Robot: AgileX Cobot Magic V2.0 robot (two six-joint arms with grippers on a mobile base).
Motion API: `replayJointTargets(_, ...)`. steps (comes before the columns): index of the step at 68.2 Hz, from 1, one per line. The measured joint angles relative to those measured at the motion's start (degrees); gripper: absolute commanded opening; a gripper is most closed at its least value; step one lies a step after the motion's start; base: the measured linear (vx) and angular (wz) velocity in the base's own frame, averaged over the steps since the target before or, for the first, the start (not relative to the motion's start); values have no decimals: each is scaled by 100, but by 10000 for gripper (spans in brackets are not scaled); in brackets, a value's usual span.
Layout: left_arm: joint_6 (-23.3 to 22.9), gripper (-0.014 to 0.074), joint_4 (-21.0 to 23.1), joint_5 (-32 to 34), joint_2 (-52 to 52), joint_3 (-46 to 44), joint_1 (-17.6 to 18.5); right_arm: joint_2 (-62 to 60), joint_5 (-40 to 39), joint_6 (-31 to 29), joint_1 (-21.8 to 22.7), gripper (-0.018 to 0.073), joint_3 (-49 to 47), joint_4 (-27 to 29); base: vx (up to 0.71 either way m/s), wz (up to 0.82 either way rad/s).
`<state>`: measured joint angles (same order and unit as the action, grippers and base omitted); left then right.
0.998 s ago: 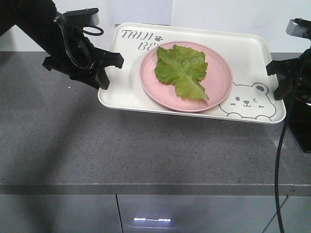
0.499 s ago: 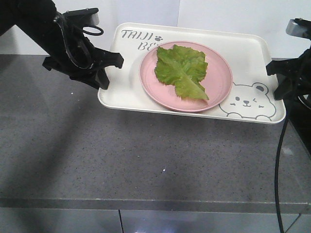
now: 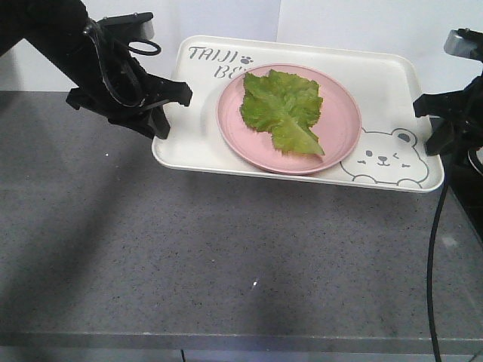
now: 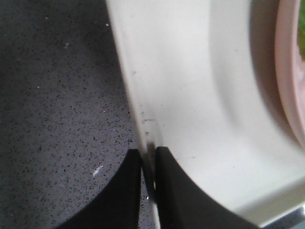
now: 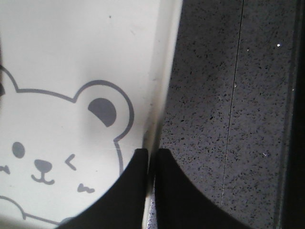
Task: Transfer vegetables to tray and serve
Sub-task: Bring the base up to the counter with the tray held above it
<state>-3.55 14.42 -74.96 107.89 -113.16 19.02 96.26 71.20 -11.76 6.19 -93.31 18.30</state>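
Note:
A bright green lettuce leaf, the vegetables (image 3: 282, 109), lies on a round pink plate (image 3: 339, 128). The plate rests in the cream-white tray (image 3: 196, 132) with grey lettering and a bear drawing (image 5: 52, 143). The tray hangs tilted above the grey counter, held at both short ends. My left gripper (image 3: 167, 105) is shut on the tray's left rim (image 4: 143, 129), one finger on each side. At the other end my right gripper (image 3: 432, 124) pinches the right rim (image 5: 157, 119) beside the bear.
The grey speckled counter (image 3: 226, 249) stretches under and in front of the tray, with its front edge near the bottom. A white wall rises behind. A black cable (image 3: 432, 256) hangs down at the right. A black object edges the counter at far right (image 5: 298, 119).
The counter's front edge and the cabinet below have slid down while the tray and both grippers keep the same place in the picture.

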Motion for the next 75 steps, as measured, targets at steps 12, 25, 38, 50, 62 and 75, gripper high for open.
replayJointTargets(12,0,-6,0,0,0,0,0,0,0,0,0,-6,0,0,6,-1)
replayJointTargets(25,0,-6,0,0,0,0,0,0,0,0,0,-6,0,0,5,0)
replayJointTargets(38,0,-6,0,0,0,0,0,0,0,0,0,-6,0,0,4,1)
replayJointTargets(50,0,-6,0,0,0,0,0,0,0,0,0,-6,0,0,4,2)
replayJointTargets(62,0,-6,0,0,0,0,0,0,0,0,0,-6,0,0,3,3)
replayJointTargets(75,0,-6,0,0,0,0,0,0,0,0,0,-6,0,0,3,2)
